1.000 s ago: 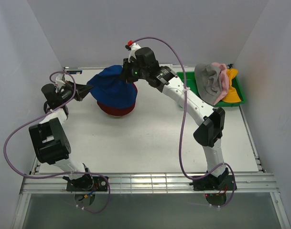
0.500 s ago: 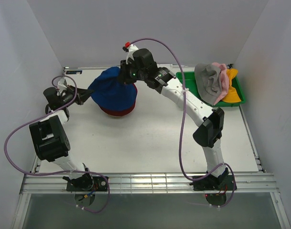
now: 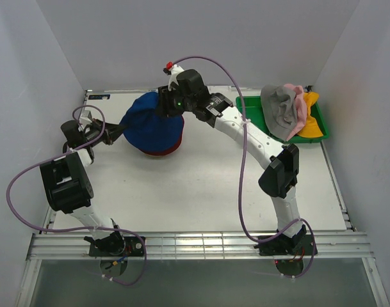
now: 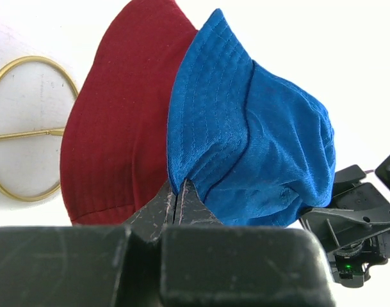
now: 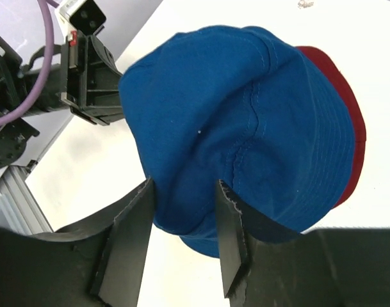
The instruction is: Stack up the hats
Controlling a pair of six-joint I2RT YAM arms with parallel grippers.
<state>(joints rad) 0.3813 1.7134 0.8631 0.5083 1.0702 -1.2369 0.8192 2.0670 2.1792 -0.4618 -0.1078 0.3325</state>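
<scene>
The blue hat (image 3: 150, 123) lies draped over the dark red hat (image 3: 160, 151) at the back left of the table. My left gripper (image 3: 116, 131) is shut, pinching the blue hat's (image 4: 265, 147) left brim at its fingertips (image 4: 178, 192), with the red hat (image 4: 118, 128) beside it. My right gripper (image 3: 167, 105) hovers at the hat's far edge, open. Its fingers (image 5: 140, 217) stand apart with blue fabric (image 5: 246, 128) loose between them. The grey hat (image 3: 280, 109), pink hat (image 3: 300, 110) and yellow-orange hat (image 3: 314, 125) are piled at the back right.
A green tray (image 3: 248, 102) holds the three other hats by the right wall. A thin gold wire ring (image 4: 28, 128) is on the table under the red hat. White walls close in the left, back and right sides.
My right gripper has gone from shut to open, letting go of the blue hat. The blue hat has settled lower and toward the front over the red one. The left gripper has moved down.
</scene>
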